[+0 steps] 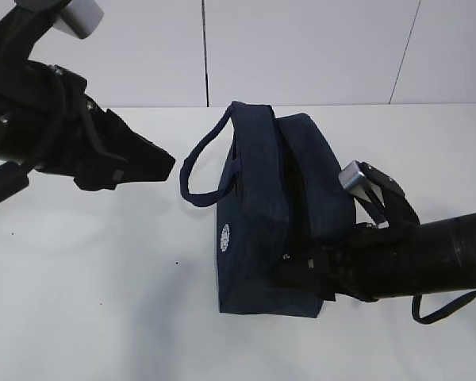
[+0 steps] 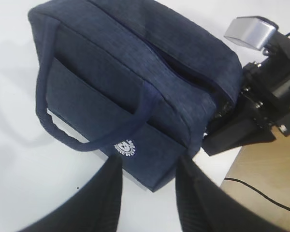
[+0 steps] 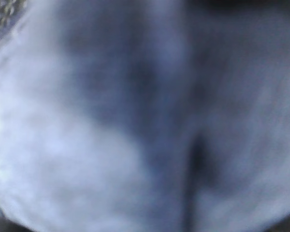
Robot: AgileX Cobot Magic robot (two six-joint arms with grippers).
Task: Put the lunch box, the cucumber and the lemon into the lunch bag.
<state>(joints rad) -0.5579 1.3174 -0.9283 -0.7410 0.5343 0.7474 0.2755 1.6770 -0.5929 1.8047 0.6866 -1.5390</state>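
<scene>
I see the lunch bag standing in the middle of the white desk, its round white logo facing the lower left of the exterior view and one loop handle arching out toward the left. My left gripper hangs in the air at the upper left of that view, just beside the handle but not touching it; in the left wrist view its two fingers stand parted at the bottom of the frame with nothing between them, the bag filling the space above. My right gripper comes in from the lower right of the exterior view and is pressed against the bag's near end by the zipper; whether it is spread or pinching fabric I cannot tell, since the tips are hidden. The right wrist view shows only blurred dark blue cloth pressed close to the lens. A dark cable loops under that arm.
</scene>
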